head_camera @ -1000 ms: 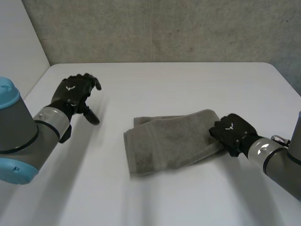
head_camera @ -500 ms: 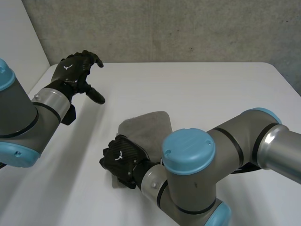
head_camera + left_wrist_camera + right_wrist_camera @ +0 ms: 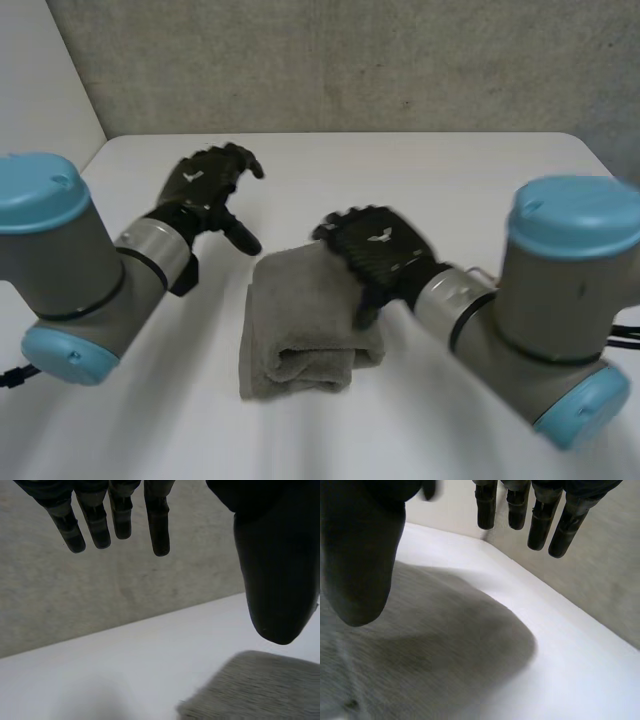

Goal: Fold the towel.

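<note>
towel (image 3: 300, 320), grey and folded over, lies mid-table on the white table (image 3: 470, 180), with a rough grey wall (image 3: 350, 60) behind. right hand (image 3: 375, 250) hovers over its far corner, fingers spread, holding nothing. left hand (image 3: 205, 190) hangs nearby, apart, fingers loose, empty.

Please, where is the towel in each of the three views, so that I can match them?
Head view: the towel lies folded mid-table, near the left hand, partly under the right hand.
Left wrist view: a towel corner lies just past the thumb's tip.
Right wrist view: the towel spreads under the palm.
Shared landmark: the table's far edge against the grey wall.
</note>
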Motion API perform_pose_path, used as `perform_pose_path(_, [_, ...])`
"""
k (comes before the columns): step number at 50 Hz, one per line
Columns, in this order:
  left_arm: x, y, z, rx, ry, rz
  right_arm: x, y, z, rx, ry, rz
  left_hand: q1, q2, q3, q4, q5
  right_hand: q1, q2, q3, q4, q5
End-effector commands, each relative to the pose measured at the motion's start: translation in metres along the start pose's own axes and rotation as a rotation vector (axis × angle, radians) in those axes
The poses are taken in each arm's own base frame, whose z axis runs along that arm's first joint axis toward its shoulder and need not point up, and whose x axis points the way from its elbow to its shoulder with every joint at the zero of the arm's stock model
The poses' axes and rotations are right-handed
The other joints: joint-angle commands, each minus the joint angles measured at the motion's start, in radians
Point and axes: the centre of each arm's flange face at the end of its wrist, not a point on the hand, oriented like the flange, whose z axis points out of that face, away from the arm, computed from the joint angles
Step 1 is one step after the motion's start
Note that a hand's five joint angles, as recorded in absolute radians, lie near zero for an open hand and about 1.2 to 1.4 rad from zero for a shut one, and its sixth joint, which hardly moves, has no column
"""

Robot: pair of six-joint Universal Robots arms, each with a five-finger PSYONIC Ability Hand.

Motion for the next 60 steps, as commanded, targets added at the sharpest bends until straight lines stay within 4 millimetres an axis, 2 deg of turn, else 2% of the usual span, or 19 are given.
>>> perform_pose_path(1, [0.025, 0.025, -0.014, -0.098, 0.058, 0.005, 0.038, 0.016, 0.006, -0.062, 0.088, 0.15, -0.075, -0.061, -0.067, -0.069, -0.047, -0.058, -0.08, -0.075, -0.089, -0.062])
perform_pose_path(9, [0.025, 0.061, -0.031, -0.257, 0.036, -0.007, 0.034, 0.043, 0.019, -0.113, 0.089, 0.338, -0.072, -0.058, -0.064, -0.066, -0.044, -0.058, -0.08, -0.075, -0.089, -0.062])
perform_pose_path(20, [0.007, 0.094, -0.032, -0.352, -0.099, 0.021, 0.023, 0.075, 0.037, -0.135, 0.075, 0.424, -0.072, -0.058, -0.064, -0.066, -0.044, -0.058, -0.08, -0.075, -0.089, -0.062])
perform_pose_path(28, [0.005, 0.096, -0.031, -0.356, -0.106, 0.044, -0.004, 0.094, 0.046, -0.176, 0.032, 0.422, -0.075, -0.061, -0.067, -0.069, -0.047, -0.058, -0.08, -0.075, -0.089, -0.062])
perform_pose_path(36, [0.004, 0.092, -0.027, -0.34, -0.106, 0.052, -0.001, 0.088, 0.047, -0.161, 0.058, 0.405, -0.078, -0.064, -0.07, -0.072, -0.05, -0.058, -0.08, -0.075, -0.089, -0.062])
perform_pose_path(39, [0.005, 0.086, -0.026, -0.32, -0.1, 0.052, 0.0, 0.084, 0.046, -0.149, 0.062, 0.402, -0.078, -0.064, -0.07, -0.072, -0.05, -0.058, -0.08, -0.075, -0.089, -0.062])
perform_pose_path(42, [0.007, 0.074, -0.023, -0.286, -0.092, 0.053, 0.005, 0.066, 0.042, -0.106, 0.071, 0.392, -0.078, -0.064, -0.07, -0.072, -0.05, -0.058, -0.08, -0.075, -0.089, -0.062])
perform_pose_path(44, [0.008, 0.063, -0.02, -0.252, -0.089, 0.054, 0.013, 0.04, 0.035, -0.04, 0.083, 0.379, -0.081, -0.067, -0.073, -0.075, -0.053, -0.058, -0.08, -0.075, -0.089, -0.062])
perform_pose_path(45, [0.009, 0.051, -0.018, -0.217, -0.087, 0.055, 0.013, 0.04, 0.035, -0.04, 0.083, 0.379, -0.084, -0.07, -0.076, -0.078, -0.055, -0.058, -0.08, -0.075, -0.089, -0.062])
perform_pose_path(46, [0.01, 0.036, -0.016, -0.179, -0.085, 0.055, 0.018, 0.026, 0.03, -0.005, 0.098, 0.369, -0.084, -0.07, -0.076, -0.078, -0.055, -0.058, -0.08, -0.075, -0.089, -0.062])
perform_pose_path(47, [0.01, 0.036, -0.016, -0.178, -0.085, 0.055, 0.018, 0.025, 0.03, -0.004, 0.098, 0.369, -0.084, -0.07, -0.076, -0.078, -0.055, -0.058, -0.08, -0.075, -0.089, -0.062])
perform_pose_path(49, [0.013, 0.007, -0.014, -0.121, -0.079, 0.055, 0.031, -0.007, 0.016, 0.074, 0.157, 0.337, -0.084, -0.07, -0.076, -0.078, -0.055, -0.058, -0.08, -0.075, -0.089, -0.062])
perform_pose_path(50, [0.014, 0.007, -0.014, -0.12, -0.079, 0.055, 0.032, -0.007, 0.016, 0.074, 0.158, 0.337, -0.084, -0.07, -0.076, -0.078, -0.055, -0.058, -0.08, -0.075, -0.089, -0.062])
perform_pose_path(51, [0.015, -0.007, -0.015, -0.098, -0.079, 0.056, 0.04, -0.024, 0.009, 0.118, 0.206, 0.318, -0.084, -0.07, -0.076, -0.078, -0.055, -0.058, -0.08, -0.075, -0.089, -0.062])
perform_pose_path(52, [0.015, -0.008, -0.015, -0.097, -0.079, 0.056, 0.05, -0.037, 0.001, 0.149, 0.267, 0.298, -0.084, -0.07, -0.076, -0.078, -0.055, -0.058, -0.08, -0.075, -0.089, -0.062])
perform_pose_path(54, [0.018, -0.037, -0.017, -0.048, -0.082, 0.055, 0.057, -0.049, -0.007, 0.173, 0.327, 0.273, -0.084, -0.07, -0.076, -0.078, -0.055, -0.058, -0.08, -0.075, -0.089, -0.062])
perform_pose_path(55, [0.018, -0.037, -0.017, -0.048, -0.082, 0.055, 0.058, -0.049, -0.007, 0.173, 0.327, 0.273, -0.084, -0.07, -0.076, -0.078, -0.055, -0.058, -0.08, -0.075, -0.089, -0.062])
perform_pose_path(57, [0.017, -0.059, -0.021, -0.025, -0.093, 0.047, 0.068, -0.063, -0.02, 0.189, 0.426, 0.218, -0.084, -0.07, -0.076, -0.078, -0.055, -0.058, -0.08, -0.075, -0.089, -0.062])
perform_pose_path(60, [0.01, -0.077, -0.025, -0.02, -0.123, 0.043, 0.075, -0.07, -0.027, 0.193, 0.491, 0.161, -0.084, -0.07, -0.076, -0.078, -0.055, -0.058, -0.08, -0.075, -0.089, -0.062])
